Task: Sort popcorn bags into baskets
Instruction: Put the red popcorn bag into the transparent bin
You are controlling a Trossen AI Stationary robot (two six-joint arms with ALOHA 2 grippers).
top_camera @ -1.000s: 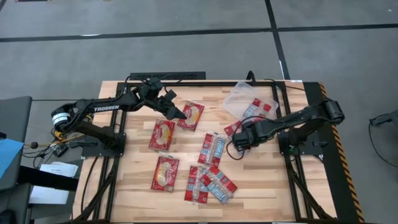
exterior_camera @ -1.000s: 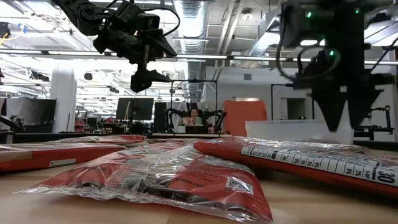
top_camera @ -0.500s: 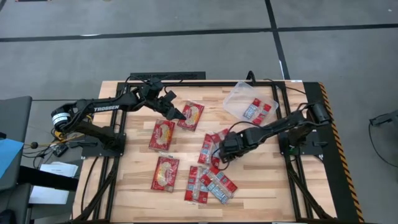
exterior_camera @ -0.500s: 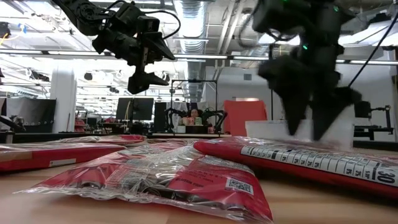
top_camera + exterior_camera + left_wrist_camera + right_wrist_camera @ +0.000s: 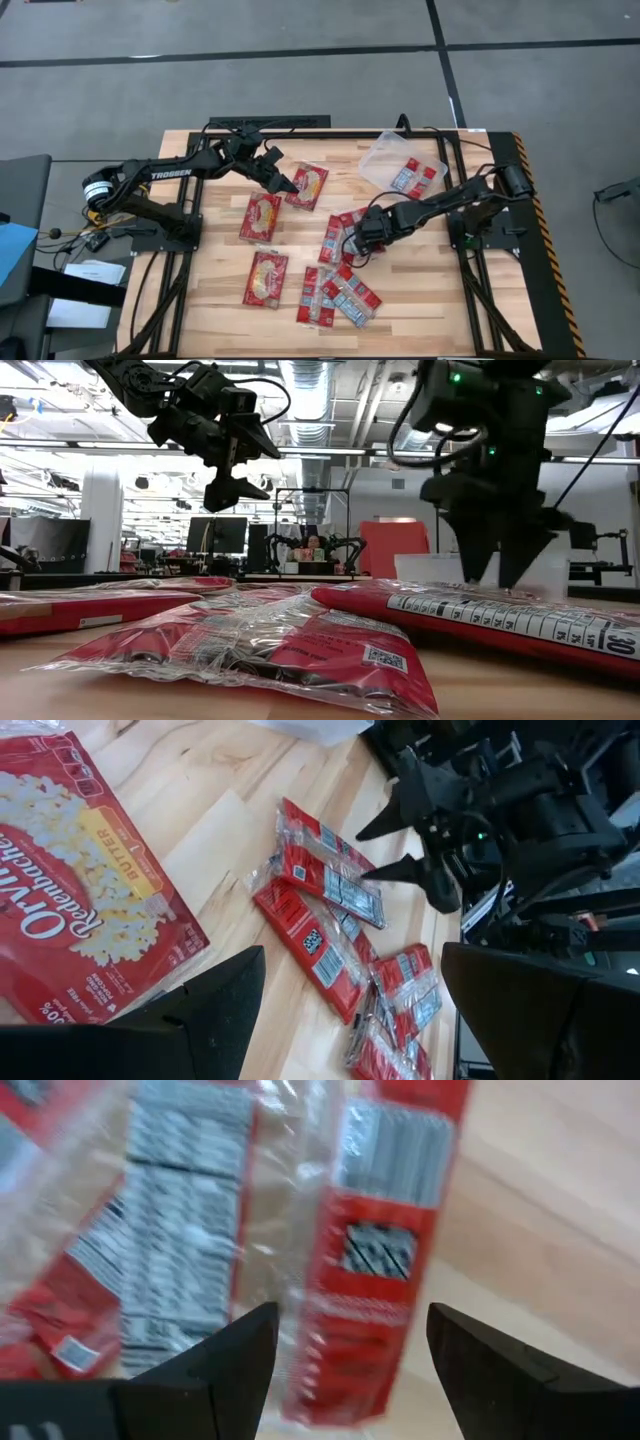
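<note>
From above, the right claw (image 5: pixel 358 240) hangs over the middle of the tabletop (image 5: pixel 210 300), directly above a pair of blue-and-white panelled popcorn bags (image 5: pixel 341 238) lying side by side, while the clear basket (image 5: pixel 385 158) sits near the far right corner with one packet (image 5: pixel 411 177) already inside; three butter packets (image 5: pixel 262 217) lie left of centre and a loose cluster (image 5: pixel 338 295) rests near the front edge. The left claw (image 5: pixel 284 182) waits above the far-left area beside one of those butter bags (image 5: pixel 307 186). At table height, the right claw (image 5: pixel 497 565) points straight down with its fingers parted just above the red packets, apparently lining up for a pinch. The left wrist camera shows that arm's own fingers spread wide and empty over a butter bag (image 5: pixel 70 930), with the other arm's claw (image 5: pixel 400 845) poised over the packets beyond. The right wrist camera looks down between its open fingers onto the two panelled bags (image 5: pixel 370 1270), the gap seemingly centred on the nearer bag's edge so a close would catch it.
</note>
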